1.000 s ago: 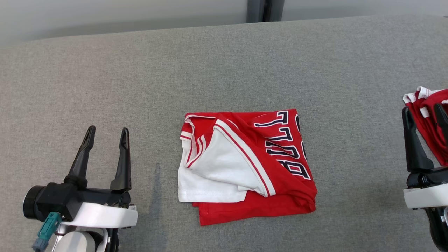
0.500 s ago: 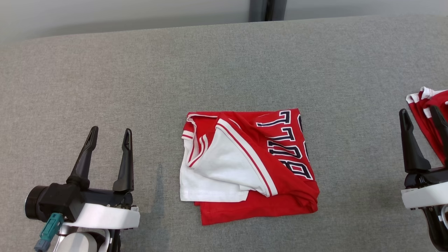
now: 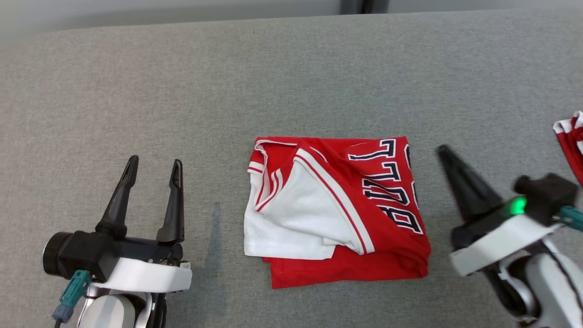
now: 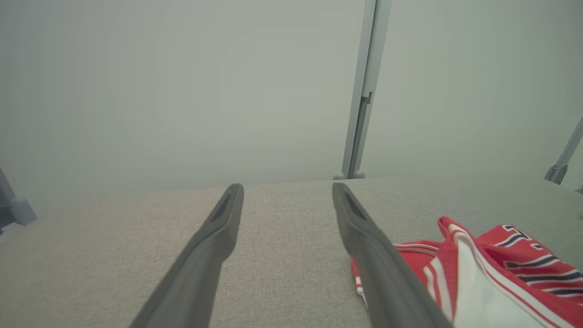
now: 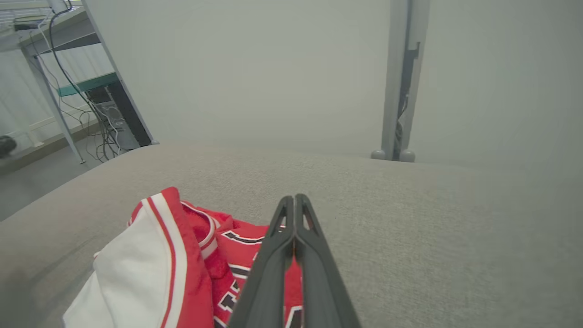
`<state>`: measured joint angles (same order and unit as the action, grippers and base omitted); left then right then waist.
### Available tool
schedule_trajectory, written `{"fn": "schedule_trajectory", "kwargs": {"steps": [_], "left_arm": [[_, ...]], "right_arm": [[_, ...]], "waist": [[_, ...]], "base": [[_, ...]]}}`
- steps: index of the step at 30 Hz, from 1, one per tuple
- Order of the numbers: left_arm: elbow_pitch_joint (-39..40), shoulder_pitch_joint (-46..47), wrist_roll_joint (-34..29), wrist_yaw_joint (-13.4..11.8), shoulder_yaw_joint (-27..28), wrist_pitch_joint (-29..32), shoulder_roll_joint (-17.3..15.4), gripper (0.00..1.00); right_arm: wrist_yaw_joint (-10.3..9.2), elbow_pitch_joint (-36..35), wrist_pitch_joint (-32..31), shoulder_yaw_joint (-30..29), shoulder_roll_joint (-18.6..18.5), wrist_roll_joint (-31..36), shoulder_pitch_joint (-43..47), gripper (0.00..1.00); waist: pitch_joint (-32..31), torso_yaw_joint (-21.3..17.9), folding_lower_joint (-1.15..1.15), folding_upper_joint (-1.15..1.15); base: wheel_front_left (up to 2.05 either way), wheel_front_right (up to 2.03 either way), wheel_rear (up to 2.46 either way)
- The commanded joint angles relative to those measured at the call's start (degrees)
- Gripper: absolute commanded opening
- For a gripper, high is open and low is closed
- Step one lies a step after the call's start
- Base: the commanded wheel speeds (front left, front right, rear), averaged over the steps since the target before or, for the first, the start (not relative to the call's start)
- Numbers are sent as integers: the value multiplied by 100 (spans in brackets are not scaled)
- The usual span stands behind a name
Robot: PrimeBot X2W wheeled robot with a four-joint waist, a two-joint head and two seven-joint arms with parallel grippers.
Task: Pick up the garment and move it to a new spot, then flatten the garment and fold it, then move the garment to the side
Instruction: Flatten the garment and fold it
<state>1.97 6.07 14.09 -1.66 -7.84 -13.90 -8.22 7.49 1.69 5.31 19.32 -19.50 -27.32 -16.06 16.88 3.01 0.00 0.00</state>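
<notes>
Left tool [image 3: 155, 160] at lower left, fingers spread, empty, right tool [image 5: 295, 197] at lower right, fingers pressed together, holding nothing, just beside the folded red-and-white shirt [image 3: 337, 209] at frame centre on grey counter [image 3: 182, 91], another red cloth [image 3: 571, 136] at right edge

We see the right gripper [image 3: 445, 154] smeared in the head view, its fingers [image 3: 467, 187] one dark wedge. A red-and-white cloth [image 3: 570, 136] is cut by that view's right edge. The garment [image 3: 337, 214] hides part of its lettering [image 3: 387, 187] in its folds, so we cannot read it; the left wrist view crops the garment.
</notes>
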Motion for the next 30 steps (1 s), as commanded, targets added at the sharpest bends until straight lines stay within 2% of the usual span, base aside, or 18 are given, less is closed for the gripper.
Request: {"fn": "schedule_trajectory", "kwargs": {"steps": [1,2,3,7,12,16,20,25,30], "left_arm": [[-9,83,14,-2,-6,-24,-4,100],[-9,83,14,-2,-6,-24,-4,100],[-36,142,26,21,-53,-36,39,100],[-114,231,61,59,-121,-68,105,100],[-221,345,66,103,-182,-91,175,100],[-281,389,71,119,-172,-111,216,100],[-336,389,72,144,-137,-121,236,100],[-324,374,39,169,-76,-115,245,100],[-315,341,11,201,-47,-115,253,100]], "right_arm": [[0,54,-6,160,-31,-66,-137,0],[0,54,-6,160,-31,-66,-137,0],[-1,239,-30,657,-62,-203,-406,0],[-1,739,-58,1445,-133,-525,-915,0],[0,1523,26,2006,-288,-896,-1390,0],[0,1863,57,2452,-410,-1185,-1618,0],[0,1786,115,3029,-581,-1494,-1751,0],[0,1282,204,3636,-797,-1760,-1758,0],[-1,917,152,3995,-1009,-1813,-1673,0]], "waist": [[64,78,0,0],[64,78,0,0],[129,173,0,0],[245,333,0,0],[355,492,0,0],[385,536,0,0],[369,523,0,0],[338,440,0,0],[311,365,0,0]], "base": [[0,0,0],[0,0,0],[0,0,0],[0,0,0],[0,0,0],[0,0,0],[0,0,0],[0,0,0],[0,0,0]]}}
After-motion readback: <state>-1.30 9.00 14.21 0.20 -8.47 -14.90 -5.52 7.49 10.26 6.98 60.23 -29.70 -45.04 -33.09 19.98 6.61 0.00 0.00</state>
